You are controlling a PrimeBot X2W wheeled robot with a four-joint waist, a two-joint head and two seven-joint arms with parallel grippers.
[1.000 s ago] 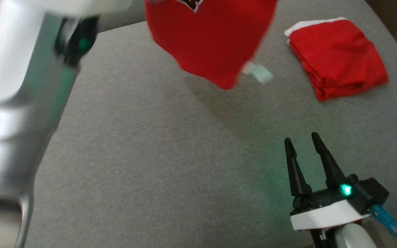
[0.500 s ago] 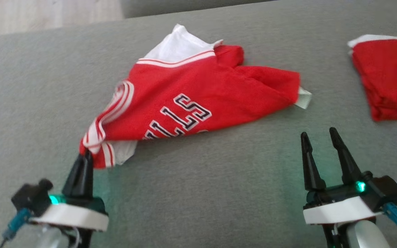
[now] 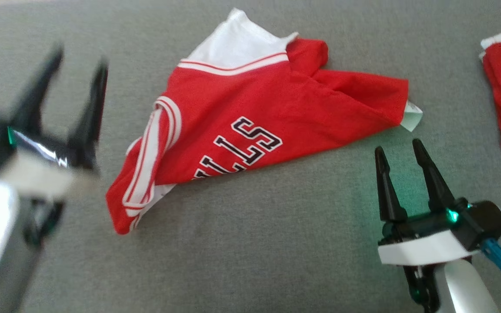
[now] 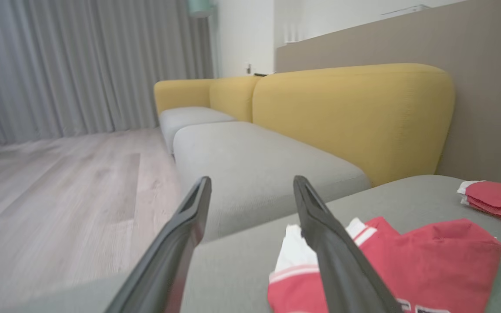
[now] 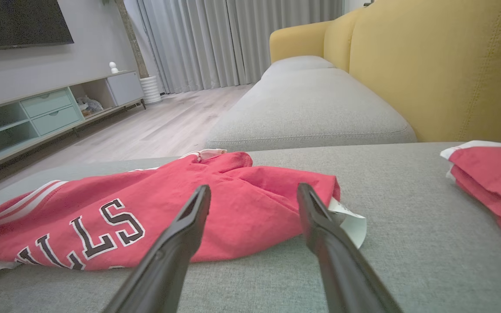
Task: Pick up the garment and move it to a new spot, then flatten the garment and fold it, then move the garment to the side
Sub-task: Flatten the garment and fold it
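Change: left end effector (image 3: 81, 56) has released the garment (image 3: 250, 126), fingers apart.
Right end effector (image 3: 397, 145): apart, empty.
Garment: crumpled, centre of grey sofa seat (image 3: 250, 243).
Handling: light, limp; probably pinch outer edge corners.

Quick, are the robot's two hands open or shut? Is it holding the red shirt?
Left gripper: open, holding nothing.
Right gripper: open, holding nothing.
The red shirt lies loose on the grey cushion.
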